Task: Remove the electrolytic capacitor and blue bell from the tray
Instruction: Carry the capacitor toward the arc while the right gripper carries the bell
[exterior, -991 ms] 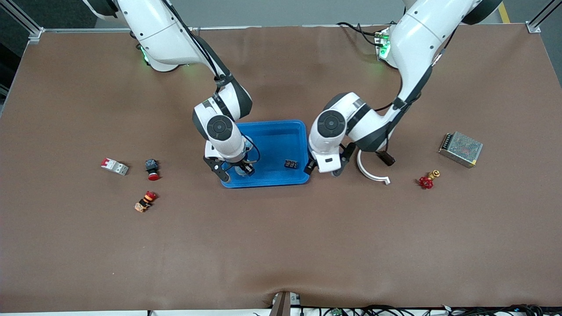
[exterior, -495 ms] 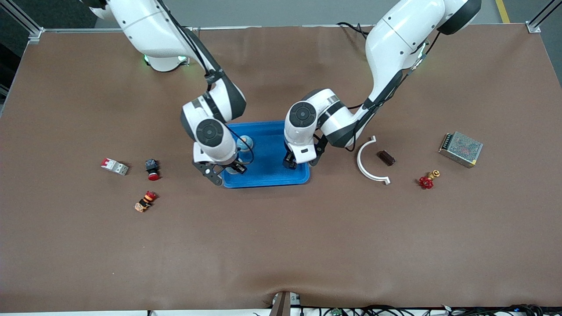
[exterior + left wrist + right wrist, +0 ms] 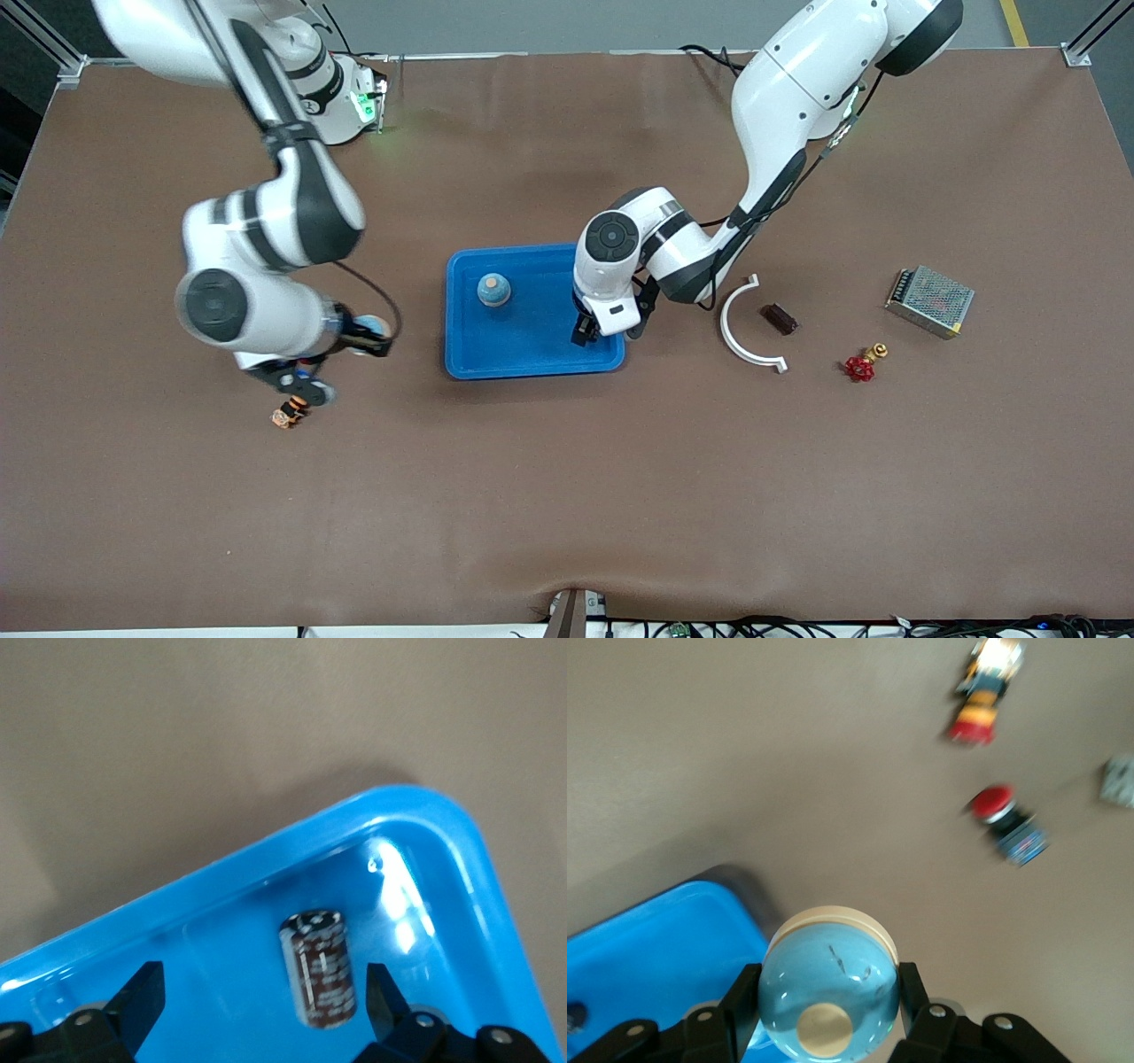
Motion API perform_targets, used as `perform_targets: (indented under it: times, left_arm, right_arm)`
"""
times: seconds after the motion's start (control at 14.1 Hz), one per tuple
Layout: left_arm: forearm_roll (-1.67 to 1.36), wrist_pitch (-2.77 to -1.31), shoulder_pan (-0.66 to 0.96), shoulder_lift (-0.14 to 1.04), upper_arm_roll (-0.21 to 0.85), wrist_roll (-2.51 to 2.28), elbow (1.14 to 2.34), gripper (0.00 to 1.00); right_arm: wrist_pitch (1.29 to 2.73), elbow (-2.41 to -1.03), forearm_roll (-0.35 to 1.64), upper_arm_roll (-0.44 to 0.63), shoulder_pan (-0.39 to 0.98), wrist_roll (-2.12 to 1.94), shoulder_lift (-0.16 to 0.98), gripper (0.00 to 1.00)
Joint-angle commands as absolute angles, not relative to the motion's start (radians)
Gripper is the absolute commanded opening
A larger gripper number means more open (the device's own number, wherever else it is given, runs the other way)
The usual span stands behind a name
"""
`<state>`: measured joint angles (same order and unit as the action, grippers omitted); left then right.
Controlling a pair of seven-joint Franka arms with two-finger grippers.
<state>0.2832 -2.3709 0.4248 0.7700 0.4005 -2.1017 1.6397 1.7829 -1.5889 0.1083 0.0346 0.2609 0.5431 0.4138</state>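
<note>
Since the earlier frame, the right gripper has carried the blue bell off the tray, clenched on it above the counter for set-down. Over the tray, the left gripper straddles the electrolytic capacitor, jaws released for grasping.

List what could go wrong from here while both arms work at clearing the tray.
1. The capacitor lies on its side close to the corner rim of the tray, between the fingers of the open left gripper. Closing might roll it, or a finger might catch the rim.
2. The right gripper is shut on the smooth, rounded blue bell over the table beside the tray. It might slip out, or land on the red-capped button nearby.
</note>
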Motion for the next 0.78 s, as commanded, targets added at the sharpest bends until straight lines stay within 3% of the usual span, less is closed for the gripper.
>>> perform_targets:
  times: [0.0, 0.21, 0.28, 0.42, 0.5, 0.71]
  left_arm:
    - [0.31, -2.408, 0.456, 0.801, 0.374, -2.151, 1.618, 1.0]
    - [0.31, -2.437, 0.472, 0.819, 0.354, -2.149, 1.62, 0.99]
    - [0.311, -2.437, 0.479, 0.819, 0.353, -2.143, 1.62, 0.79]
    - [0.334, -2.436, 0.483, 0.812, 0.353, -2.138, 1.62, 0.18]
    - [0.344, -2.431, 0.482, 0.807, 0.353, -2.138, 1.62, 0.0]
    - [0.365, -2.386, 0.473, 0.763, 0.354, -2.129, 1.623, 0.0]
  right_arm:
    - [1.77, -1.605, 0.039, 0.018, 0.192, 0.376, 0.399, 0.0]
    - [1.782, -1.606, -0.024, 0.018, 0.121, 0.221, 0.396, 0.0]
    - [1.787, -1.606, -0.028, 0.018, 0.098, 0.172, 0.399, 0.0]
    - [1.837, -1.63, -0.028, 0.018, 0.037, 0.063, 0.405, 0.0]
    - [1.889, -1.659, -0.029, 0.018, 0.006, 0.002, 0.405, 0.0]
    - [2.035, -1.715, -0.029, 0.018, -0.096, -0.161, 0.437, 0.0]
